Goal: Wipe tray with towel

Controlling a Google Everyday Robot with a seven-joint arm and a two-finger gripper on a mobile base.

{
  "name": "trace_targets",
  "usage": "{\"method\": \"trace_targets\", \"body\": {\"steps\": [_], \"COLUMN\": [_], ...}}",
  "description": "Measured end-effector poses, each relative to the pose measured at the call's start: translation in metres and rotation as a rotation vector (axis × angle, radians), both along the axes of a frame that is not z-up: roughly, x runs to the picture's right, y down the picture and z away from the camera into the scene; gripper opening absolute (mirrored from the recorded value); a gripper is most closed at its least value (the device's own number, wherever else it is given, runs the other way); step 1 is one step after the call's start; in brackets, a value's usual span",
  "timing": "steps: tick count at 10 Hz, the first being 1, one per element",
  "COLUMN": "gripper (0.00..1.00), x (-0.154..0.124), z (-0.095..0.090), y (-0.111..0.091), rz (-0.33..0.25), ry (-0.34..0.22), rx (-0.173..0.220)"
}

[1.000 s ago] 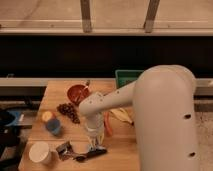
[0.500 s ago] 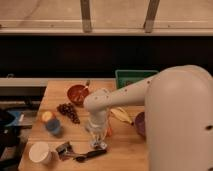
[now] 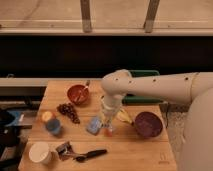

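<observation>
Nearest, on the left of the wooden table (image 3: 135, 152), stands a white cup (image 3: 40, 152). Just right of it lies a black-handled tool (image 3: 91, 154) with a small dark, shiny item (image 3: 64, 148) at its left end.

Farther in, a blue container (image 3: 53, 126) has something orange (image 3: 47, 116) at its far side. The towel (image 3: 94, 125) lies flat on the table near the middle. The end effector (image 3: 107, 130) reaches down just to the right of it, with its fingers drawn together. It is unclear whether they pinch the towel's edge. To the right are a banana (image 3: 124, 116) and a round purple bowl (image 3: 148, 124).

Beyond these, a bunch of dark grapes (image 3: 67, 111) sits left of centre, and a red bowl (image 3: 77, 94) with a utensil in it stands farther back.

The white arm (image 3: 150, 87) runs in from the right across the far part of the table. The green tray (image 3: 145, 100) lies at the far right and is mostly hidden behind the arm. It is well apart from the towel.
</observation>
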State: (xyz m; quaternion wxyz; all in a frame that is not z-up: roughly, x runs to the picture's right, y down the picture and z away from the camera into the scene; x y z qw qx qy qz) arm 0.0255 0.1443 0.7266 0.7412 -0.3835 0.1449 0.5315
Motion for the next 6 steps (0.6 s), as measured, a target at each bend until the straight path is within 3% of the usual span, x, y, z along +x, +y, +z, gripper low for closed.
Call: {"method": "trace_targets", "body": {"steps": [3,6], "gripper": [0.00,0.00], "x": [0.037,0.069], "z": [0.008,0.013], "y": [-0.085,-0.134], "rz": [0.112,0.192], "ry": [-0.016,-0.009], "rx": [0.073,0.118]}}
